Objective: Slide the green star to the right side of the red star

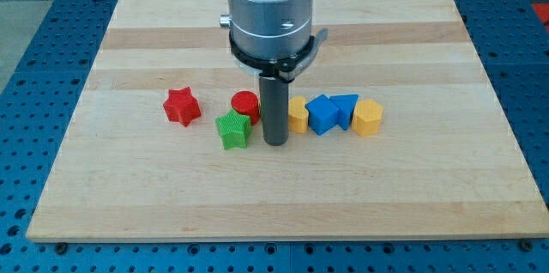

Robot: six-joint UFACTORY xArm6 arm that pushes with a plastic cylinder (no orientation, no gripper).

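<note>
Pale wooden board [283, 196] with lengthwise grain bands, lying on a blue perforated surface [34, 15]. Centre-left of frame: red star [182, 106], red cylinder [245, 104], green star [232, 129]. Centre-right: yellow block [298, 114], two blue blocks [322, 115] [346, 107], yellow block [368, 118]. Dark grey rod with tip [275, 142]; silver-grey and white arm housing [270, 7] at top centre.

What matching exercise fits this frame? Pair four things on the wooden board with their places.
Things:
1. red star block
2. green star block
3. my tip
4. yellow hexagonal block at the row's end

Places:
A. farthest toward the view's right
B. farthest toward the view's left
C. just left of the rod's end
D. between green star and yellow blocks

Pairs: 1-B, 2-C, 3-D, 4-A
</note>
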